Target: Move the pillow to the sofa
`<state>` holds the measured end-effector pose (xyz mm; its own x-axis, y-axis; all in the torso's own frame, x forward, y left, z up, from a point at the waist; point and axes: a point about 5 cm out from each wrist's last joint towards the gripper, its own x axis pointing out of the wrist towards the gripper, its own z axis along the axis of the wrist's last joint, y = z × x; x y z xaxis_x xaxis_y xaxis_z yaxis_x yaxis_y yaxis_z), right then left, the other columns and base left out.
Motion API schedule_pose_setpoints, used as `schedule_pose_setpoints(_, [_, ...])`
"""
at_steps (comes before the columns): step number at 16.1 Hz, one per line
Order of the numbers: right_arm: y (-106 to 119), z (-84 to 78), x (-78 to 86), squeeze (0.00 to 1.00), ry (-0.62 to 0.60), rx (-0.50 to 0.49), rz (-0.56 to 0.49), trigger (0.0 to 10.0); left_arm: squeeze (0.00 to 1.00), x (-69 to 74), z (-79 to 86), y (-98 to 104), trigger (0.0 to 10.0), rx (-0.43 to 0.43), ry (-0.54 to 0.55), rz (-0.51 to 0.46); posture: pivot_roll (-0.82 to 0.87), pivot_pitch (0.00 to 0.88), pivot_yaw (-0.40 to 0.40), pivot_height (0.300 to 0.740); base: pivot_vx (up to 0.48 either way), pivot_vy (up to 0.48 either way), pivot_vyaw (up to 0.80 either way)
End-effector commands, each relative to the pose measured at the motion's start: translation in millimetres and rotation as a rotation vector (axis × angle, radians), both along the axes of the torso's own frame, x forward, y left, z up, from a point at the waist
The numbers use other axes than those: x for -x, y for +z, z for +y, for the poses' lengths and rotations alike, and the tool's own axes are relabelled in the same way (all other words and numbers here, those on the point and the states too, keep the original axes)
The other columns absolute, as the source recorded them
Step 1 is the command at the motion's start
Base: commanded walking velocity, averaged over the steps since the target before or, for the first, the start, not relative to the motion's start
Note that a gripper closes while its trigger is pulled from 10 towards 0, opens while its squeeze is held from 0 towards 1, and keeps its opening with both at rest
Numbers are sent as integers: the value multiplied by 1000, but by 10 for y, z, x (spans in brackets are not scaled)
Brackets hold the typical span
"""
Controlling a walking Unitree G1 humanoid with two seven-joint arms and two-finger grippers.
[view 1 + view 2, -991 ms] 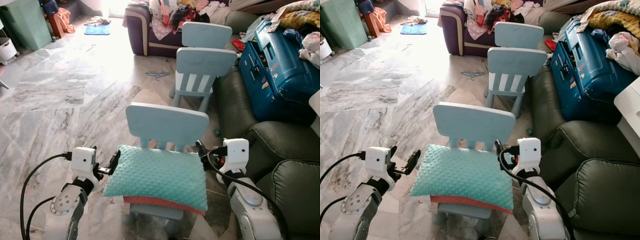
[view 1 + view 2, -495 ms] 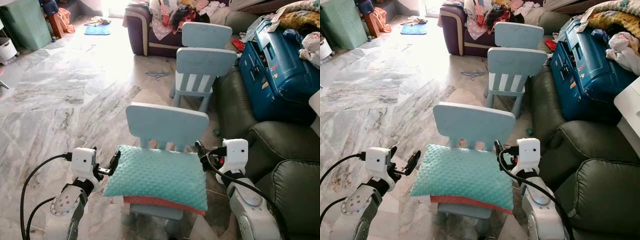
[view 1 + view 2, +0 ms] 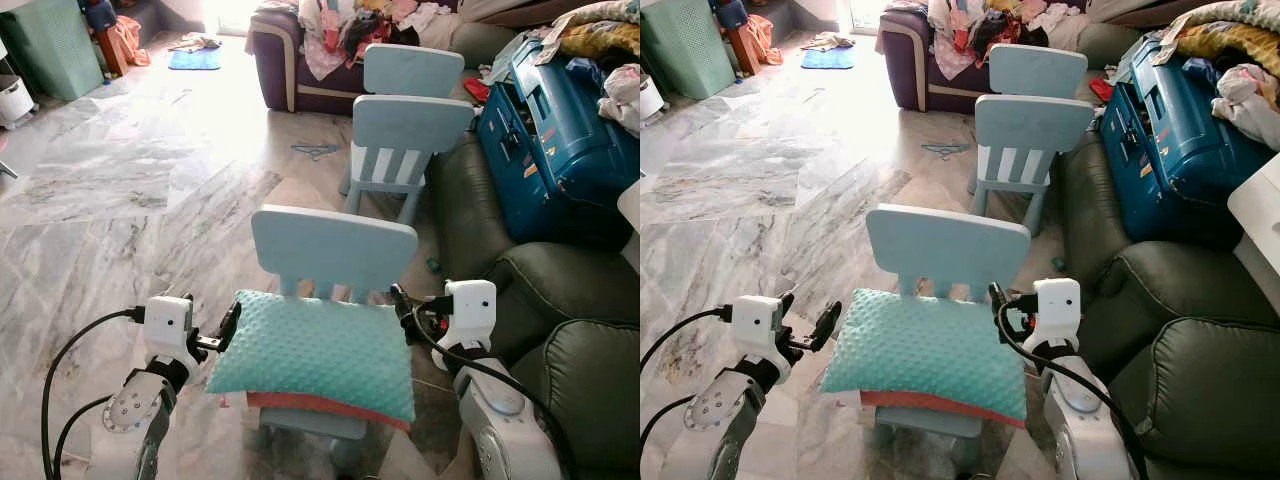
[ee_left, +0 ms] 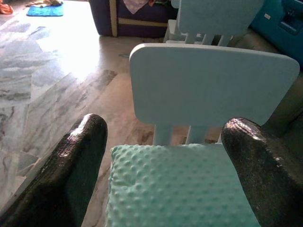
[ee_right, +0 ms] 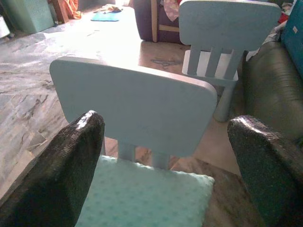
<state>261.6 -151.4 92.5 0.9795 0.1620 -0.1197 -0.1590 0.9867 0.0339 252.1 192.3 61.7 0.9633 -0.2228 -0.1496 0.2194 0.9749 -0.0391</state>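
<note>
You have one teal pillow (image 3: 315, 350) lying on the nearest of three pale blue chairs (image 3: 333, 250). Left gripper (image 3: 228, 327) and right gripper (image 3: 403, 305) flank it, fingers spread. One dark green sofa (image 3: 560, 300) sits to your right.

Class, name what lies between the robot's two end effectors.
The teal pillow lies between the left end effector and the right end effector, resting on the small blue chair, as the left eye view shows.
</note>
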Motion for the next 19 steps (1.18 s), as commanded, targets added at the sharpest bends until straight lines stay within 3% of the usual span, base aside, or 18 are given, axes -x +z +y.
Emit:
schedule_pose_setpoints(1, [15,2,21,0,10,5,-4,10000,0,36,-2,-18,10000,-8,-4,10,-24,107,-56,740,0,0,0])
schedule_pose_setpoints(12, [-86,42,232,0,50,-4,67,10000,0,287,11,-71,10000,-9,3,48,-21,177,-68,740,0,0,0])
schedule_pose_setpoints(19, [-69,40,259,0,60,5,75,10000,0,355,-5,-83,10000,-9,2,69,-20,196,-73,740,0,0,0])
